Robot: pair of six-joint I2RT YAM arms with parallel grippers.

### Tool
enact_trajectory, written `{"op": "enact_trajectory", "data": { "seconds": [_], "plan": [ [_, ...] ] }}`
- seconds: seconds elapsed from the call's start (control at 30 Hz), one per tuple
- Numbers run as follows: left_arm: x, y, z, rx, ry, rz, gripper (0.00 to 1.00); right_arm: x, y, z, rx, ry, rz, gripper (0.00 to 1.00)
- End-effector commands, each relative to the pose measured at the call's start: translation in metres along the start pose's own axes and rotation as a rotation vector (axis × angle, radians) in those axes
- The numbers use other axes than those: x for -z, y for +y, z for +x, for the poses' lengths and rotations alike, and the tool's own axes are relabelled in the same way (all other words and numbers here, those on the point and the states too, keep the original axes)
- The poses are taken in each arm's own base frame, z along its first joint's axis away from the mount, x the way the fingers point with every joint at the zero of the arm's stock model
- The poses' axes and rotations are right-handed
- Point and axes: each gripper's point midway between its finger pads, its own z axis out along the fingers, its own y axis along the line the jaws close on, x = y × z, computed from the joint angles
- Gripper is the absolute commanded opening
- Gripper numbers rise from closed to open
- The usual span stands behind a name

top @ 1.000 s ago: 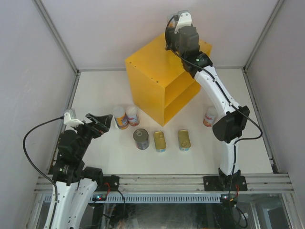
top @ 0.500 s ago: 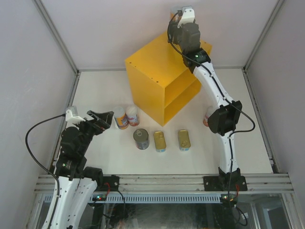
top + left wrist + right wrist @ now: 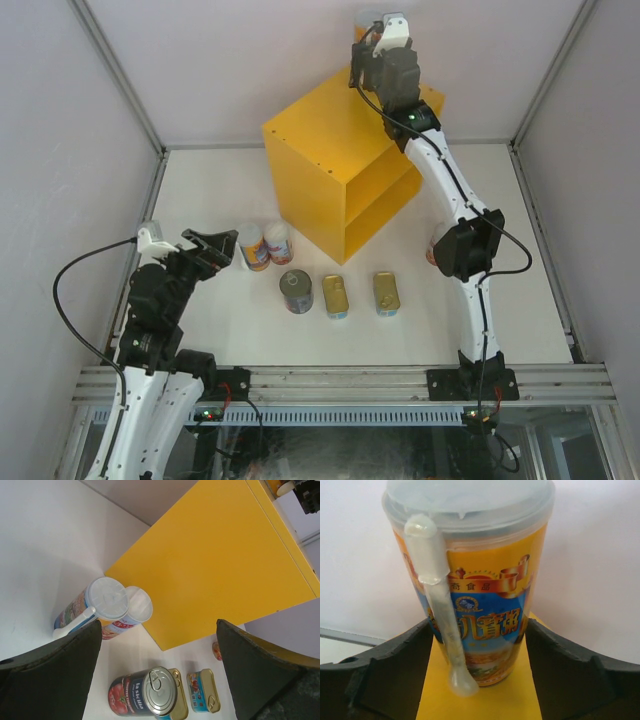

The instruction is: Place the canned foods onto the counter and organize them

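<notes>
Your right arm (image 3: 450, 190) stretches high over the yellow counter's (image 3: 320, 150) far corner. The right fingers (image 3: 385, 675) flank a tall can (image 3: 480, 605) standing on top; whether they grip it, I cannot tell. Your left fingers (image 3: 55, 675) gape wide, empty, above the table (image 3: 200, 190).

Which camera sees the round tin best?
The left wrist view: the round tin is close, label and ring-pull lid clear. The top view shows the tin small; the right wrist view misses it.

The tall can (image 3: 485, 625) reads "奇食品" among other Chinese characters; the round tin (image 3: 131, 700) shows "la sicil", rest unclear
</notes>
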Motion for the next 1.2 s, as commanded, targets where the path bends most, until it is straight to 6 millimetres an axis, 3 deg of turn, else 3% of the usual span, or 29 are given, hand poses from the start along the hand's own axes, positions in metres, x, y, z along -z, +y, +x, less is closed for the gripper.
{"op": "enact_trajectory", "data": {
  "seconds": [0.0,0.17,0.57,0.87,1.0,1.17],
  "plan": [
    [-0.001,-0.008,-0.006,0.016,-0.028,0.037,0.99,-0.003,0.001,-0.003,-0.035,-0.010,-0.006,0.79],
    [0.004,-0.009,-0.005,0.022,-0.030,0.042,0.99,0.002,0.002,-0.002,-0.038,0.006,0.005,0.87],
    [0.017,-0.013,-0.007,0.022,-0.021,0.048,0.99,0.038,0.013,-0.039,-0.039,-0.014,0.013,0.89],
    [0.024,-0.006,0.001,0.047,0.026,-0.002,0.99,0.089,0.021,-0.048,-0.044,0.002,0.027,0.90],
    [0.029,0.010,0.006,0.027,0.066,-0.102,0.99,0.113,0.018,-0.052,-0.057,0.008,0.044,0.90],
    [0.027,0.012,0.004,-0.003,0.082,-0.132,0.99,0.149,0.007,-0.059,-0.080,0.004,0.076,0.90]
  ]
}}
